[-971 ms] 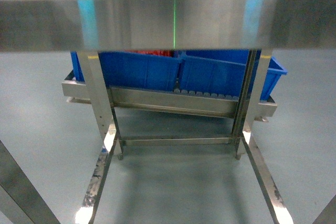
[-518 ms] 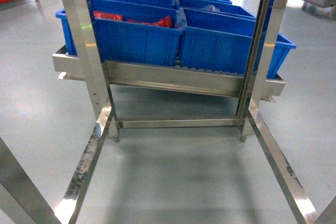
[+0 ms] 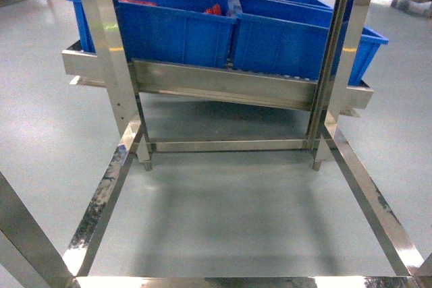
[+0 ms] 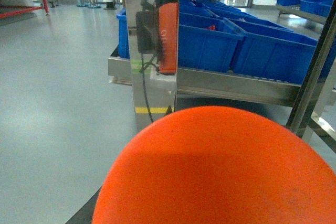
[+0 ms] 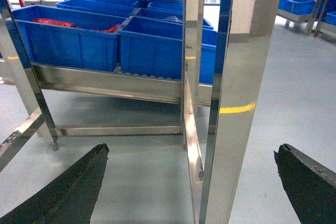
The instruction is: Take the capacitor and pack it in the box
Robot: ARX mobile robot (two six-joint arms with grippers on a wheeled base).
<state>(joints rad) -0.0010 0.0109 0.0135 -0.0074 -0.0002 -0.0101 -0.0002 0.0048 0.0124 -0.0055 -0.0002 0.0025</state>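
The capacitor shows in the left wrist view; the box shows in no view. My right gripper [image 5: 191, 149] is open: its two dark fingertips [image 5: 84, 182] stand wide apart low in the right wrist view, with nothing between them but floor and a steel post [image 5: 231, 103] beyond. The capacitor, a large smooth orange rounded shape [image 4: 220, 171], fills the bottom of the left wrist view and hides the left gripper's jaws. No gripper shows in the head view.
A stainless steel frame [image 3: 108, 59] stands around me, with uprights left and right and a bar along the floor [image 3: 236, 281]. Behind it, rows of blue crates [image 3: 175, 32] sit on a steel roller rack [image 3: 223, 85]; some hold red items [image 3: 214, 10]. Grey floor lies below.
The wide steel crossbar that covered the top of the head view has slid up out of sight. The blue crates now sit higher in frame, and a floor-level steel bar has appeared at the bottom.
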